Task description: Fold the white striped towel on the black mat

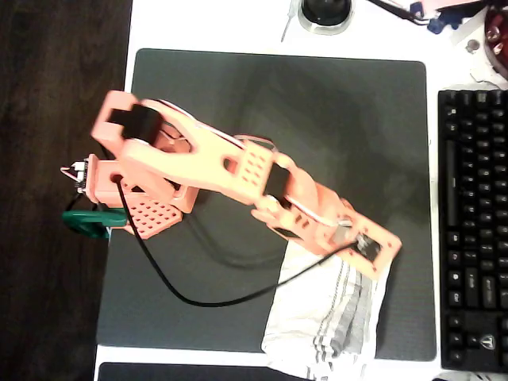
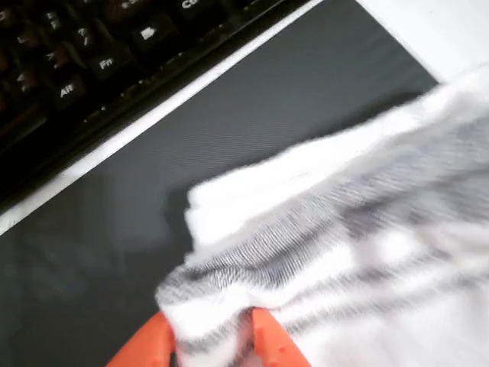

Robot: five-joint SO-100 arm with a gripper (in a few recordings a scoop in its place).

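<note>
The white striped towel [image 1: 321, 321] lies crumpled at the lower right corner of the black mat [image 1: 317, 119], its lower edge hanging over the mat's front border. My orange arm reaches across the mat from the left, and the gripper [image 1: 373, 262] sits at the towel's upper right edge. In the wrist view the two orange fingertips [image 2: 269, 342] pinch a lifted fold of the towel [image 2: 344, 229], grey stripes running across it, above the mat [image 2: 229, 138]. The gripper [image 2: 214, 345] is shut on the cloth.
A black keyboard [image 1: 472, 230] runs along the mat's right side, close to the towel, and fills the top left of the wrist view [image 2: 92, 61]. A green clamp [image 1: 87, 222] holds the arm's base at the left. A black cable [image 1: 198, 298] loops over the mat. A round black object [image 1: 325, 12] sits behind.
</note>
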